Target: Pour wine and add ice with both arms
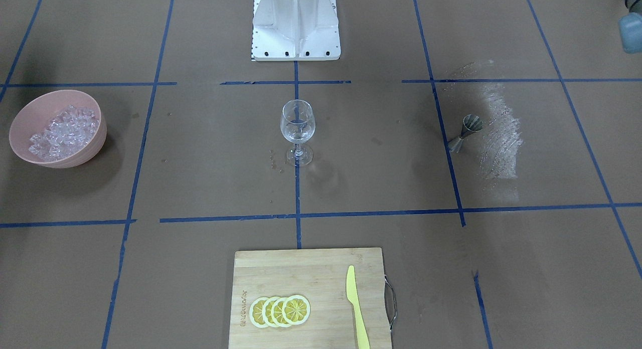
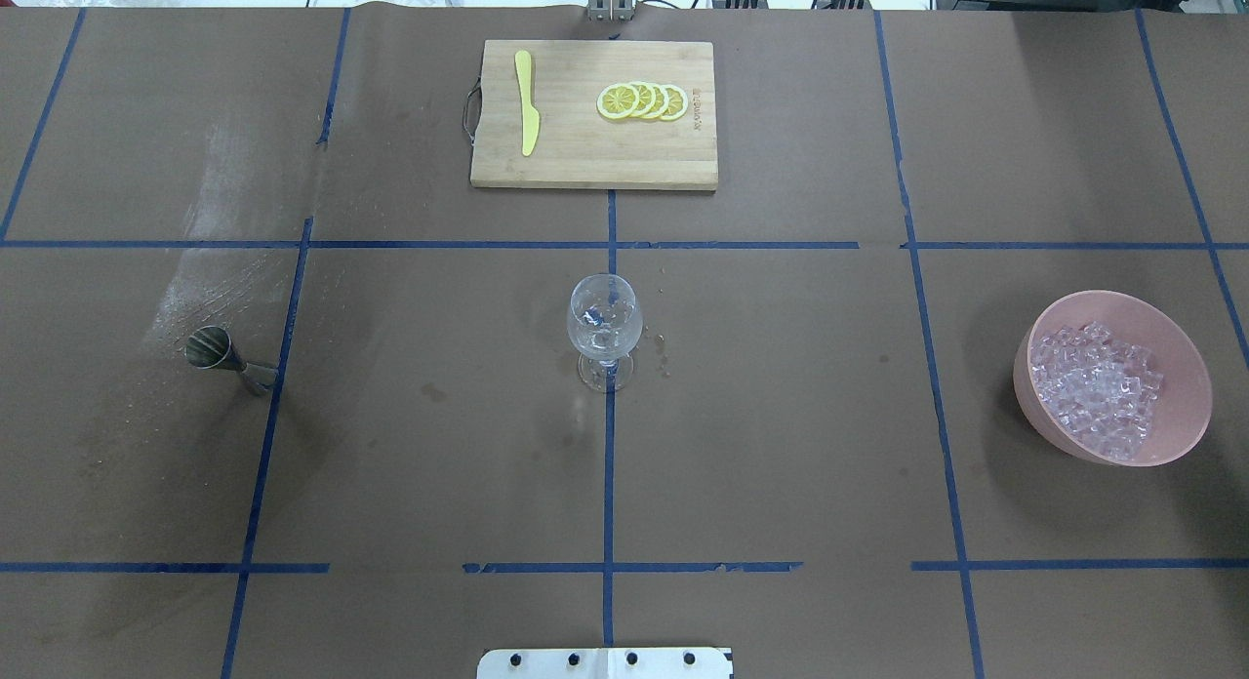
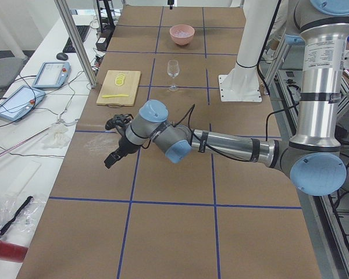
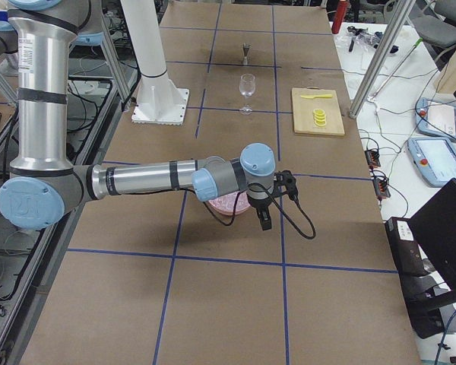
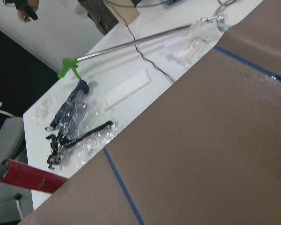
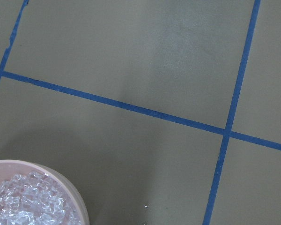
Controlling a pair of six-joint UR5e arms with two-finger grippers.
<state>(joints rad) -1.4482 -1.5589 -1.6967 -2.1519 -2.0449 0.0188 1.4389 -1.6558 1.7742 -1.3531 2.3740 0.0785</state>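
The ice (image 1: 62,131) is a heap of small clear chunks in a pink bowl (image 1: 20,119); it also shows in the overhead view (image 2: 1098,386) and the right wrist view (image 6: 18,206). A clear stemmed wine glass (image 1: 297,123) stands upright at the table's middle (image 2: 605,323). My right gripper (image 4: 264,220) shows only in the exterior right view, just past the bowl (image 4: 226,204); it is open. My left gripper (image 3: 113,157) shows only in the exterior left view, low over the table's left part; it is open. No wine bottle is in view.
A metal jigger (image 1: 466,132) stands by a whitish smear on the robot's left side (image 2: 222,357). A wooden cutting board (image 1: 301,269) with lemon slices (image 1: 280,311) and a yellow knife (image 1: 355,304) lies at the far edge. The white pedestal base (image 1: 296,28) stands behind the glass.
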